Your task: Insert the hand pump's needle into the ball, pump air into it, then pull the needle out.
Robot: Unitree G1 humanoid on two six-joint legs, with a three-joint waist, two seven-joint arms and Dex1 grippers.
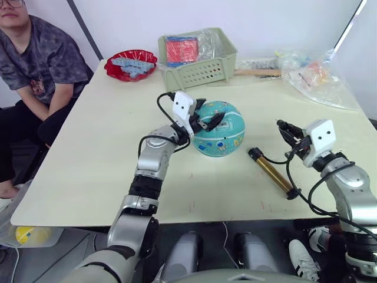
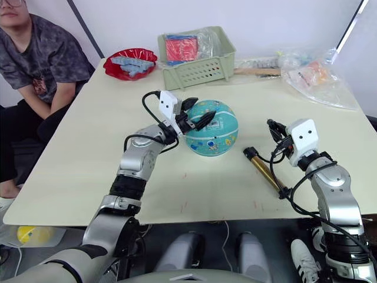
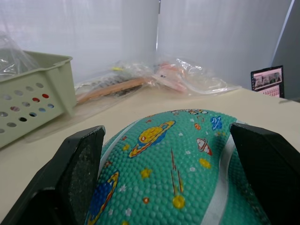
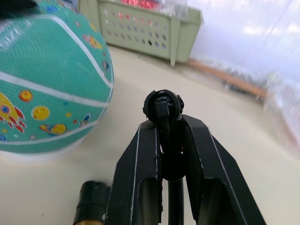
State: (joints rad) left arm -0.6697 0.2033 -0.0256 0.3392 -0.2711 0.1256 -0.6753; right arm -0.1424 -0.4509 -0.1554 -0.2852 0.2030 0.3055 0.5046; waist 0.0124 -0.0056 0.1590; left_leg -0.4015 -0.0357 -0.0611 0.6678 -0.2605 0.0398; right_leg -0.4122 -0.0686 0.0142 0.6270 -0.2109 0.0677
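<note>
we see a cream surface with rounded corners before a plain white wall. a dark bar slants down that wall at far left, another at far right. light is even.

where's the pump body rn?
The hand pump lies flat on the table, right of the ball, just left of the right gripper.

needle too small to discern
</note>
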